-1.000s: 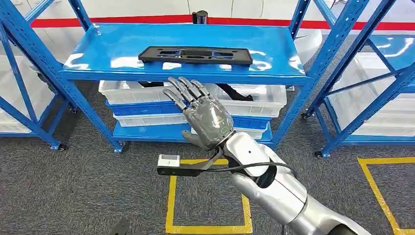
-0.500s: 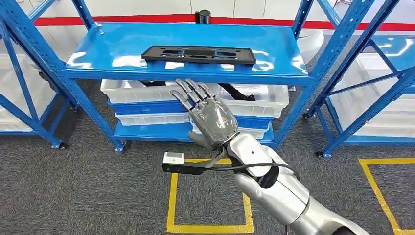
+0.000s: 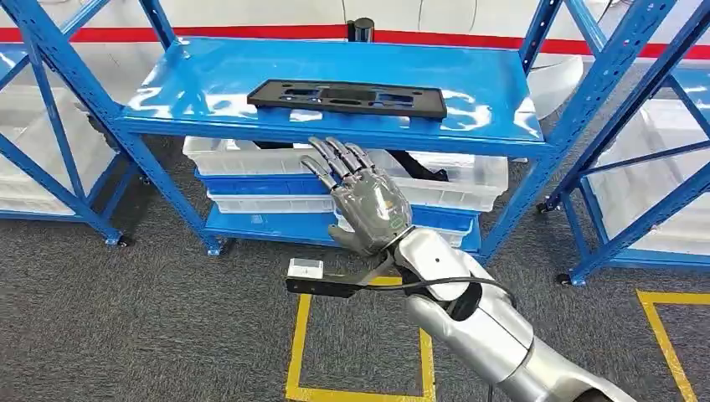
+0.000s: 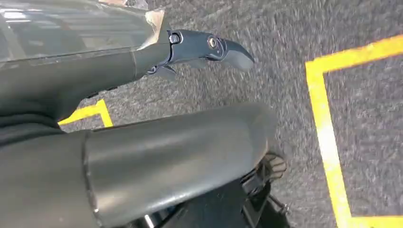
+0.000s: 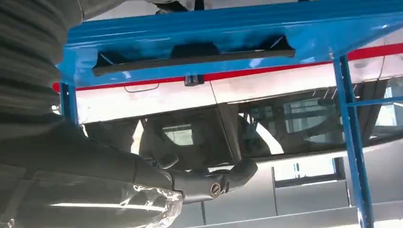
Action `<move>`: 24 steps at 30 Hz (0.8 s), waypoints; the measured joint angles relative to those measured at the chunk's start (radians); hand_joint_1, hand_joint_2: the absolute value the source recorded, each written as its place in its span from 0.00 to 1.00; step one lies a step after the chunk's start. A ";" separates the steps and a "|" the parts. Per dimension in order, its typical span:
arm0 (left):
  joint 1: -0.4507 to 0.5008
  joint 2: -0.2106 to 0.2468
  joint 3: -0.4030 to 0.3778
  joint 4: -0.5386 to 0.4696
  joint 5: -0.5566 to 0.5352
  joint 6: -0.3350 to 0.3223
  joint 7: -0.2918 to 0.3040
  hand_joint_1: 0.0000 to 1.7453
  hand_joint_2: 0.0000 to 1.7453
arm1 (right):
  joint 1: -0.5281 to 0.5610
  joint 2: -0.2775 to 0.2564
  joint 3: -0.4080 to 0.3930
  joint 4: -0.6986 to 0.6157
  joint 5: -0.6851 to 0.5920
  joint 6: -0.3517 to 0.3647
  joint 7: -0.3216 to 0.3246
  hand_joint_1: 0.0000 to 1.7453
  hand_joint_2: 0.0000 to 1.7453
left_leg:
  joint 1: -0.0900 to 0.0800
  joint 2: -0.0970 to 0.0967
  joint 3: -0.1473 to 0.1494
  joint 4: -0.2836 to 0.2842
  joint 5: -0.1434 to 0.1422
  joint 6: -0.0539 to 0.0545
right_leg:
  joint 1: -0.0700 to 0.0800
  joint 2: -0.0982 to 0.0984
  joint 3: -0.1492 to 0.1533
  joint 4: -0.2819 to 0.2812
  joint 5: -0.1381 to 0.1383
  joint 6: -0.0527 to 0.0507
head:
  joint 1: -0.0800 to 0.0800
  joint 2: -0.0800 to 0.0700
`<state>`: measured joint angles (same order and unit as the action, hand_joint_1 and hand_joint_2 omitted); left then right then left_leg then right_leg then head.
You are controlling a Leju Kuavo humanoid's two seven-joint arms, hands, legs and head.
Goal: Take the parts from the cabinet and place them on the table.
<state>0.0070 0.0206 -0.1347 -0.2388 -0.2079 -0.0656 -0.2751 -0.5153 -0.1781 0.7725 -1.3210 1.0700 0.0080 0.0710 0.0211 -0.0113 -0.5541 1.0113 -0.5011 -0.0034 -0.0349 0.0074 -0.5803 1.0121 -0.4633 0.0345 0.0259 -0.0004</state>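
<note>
On the top shelf (image 3: 209, 84) of the blue cabinet (image 3: 578, 109), at twelve o'clock from the right robot hand (image 3: 360, 197), lay the flat black part (image 3: 347, 98). White bins (image 3: 452, 180) sat below. The right robot hand hung empty, fingers apart (left: cannot tell).

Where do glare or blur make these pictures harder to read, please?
Head view: sharp, with white glare patches on the blue shelf beside the black part. Left wrist view: the carpet is motion-smeared and the left hand soft. Right wrist view: the part lies dark against the bright background, the right hand sharp.
</note>
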 joint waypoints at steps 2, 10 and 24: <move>-0.001 0.002 0.003 0.002 0.000 0.000 -0.002 0.00 0.00 | -0.001 0.001 0.000 0.000 0.000 0.000 0.000 0.00 1.00 | 0.000 0.008 -0.063 0.127 -0.056 -0.006 | 0.003 -0.002 0.009 0.000 -0.009 -0.014 | -0.001 0.000; 0.004 0.018 0.008 0.013 0.024 -0.043 -0.047 0.00 0.00 | 0.003 0.007 0.000 0.002 0.001 0.000 0.000 0.00 1.00 | -0.012 0.010 -0.088 0.039 0.080 0.031 | 0.026 0.001 0.050 -0.003 -0.042 -0.024 | 0.000 0.000; 0.009 0.030 0.029 0.045 0.021 -0.051 -0.072 0.00 0.00 | 0.034 -0.006 -0.034 -0.003 0.022 -0.007 -0.004 0.00 1.00 | -0.012 0.001 -0.023 -0.019 0.053 0.040 | 0.020 -0.005 -0.038 0.052 -0.006 0.039 | 0.001 0.000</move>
<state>0.0160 0.0507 -0.1057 -0.1938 -0.1873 -0.1167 -0.3468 -0.4809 -0.1843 0.7386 -1.3241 1.0918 0.0011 0.0671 0.0091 -0.0101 -0.5775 0.9928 -0.4478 0.0368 -0.0153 0.0023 -0.6179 1.0636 -0.4693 0.0735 0.0271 -0.0004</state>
